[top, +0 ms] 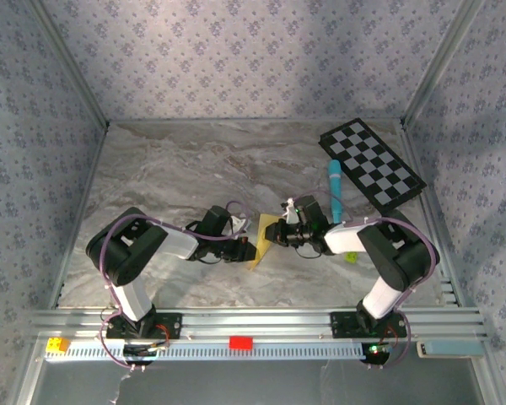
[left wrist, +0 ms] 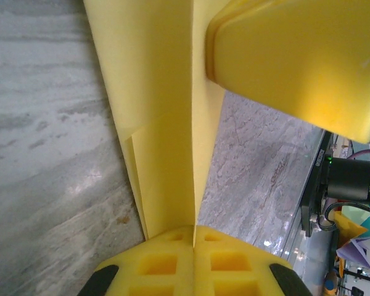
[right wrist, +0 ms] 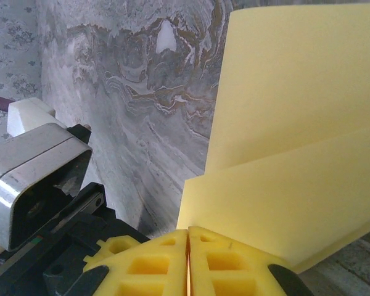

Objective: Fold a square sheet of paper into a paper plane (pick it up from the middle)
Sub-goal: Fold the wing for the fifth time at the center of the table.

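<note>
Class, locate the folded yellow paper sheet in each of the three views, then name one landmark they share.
Top external: the folded yellow paper sheet stands just below centre.
Left wrist: the paper runs from the top edge down the middle.
Right wrist: the paper covers the right half.
Shared landmark: the grey marbled tabletop behind it.

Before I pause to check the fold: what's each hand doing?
Left hand: closed, pinching the paper.
Right hand: closed on the same paper.
</note>
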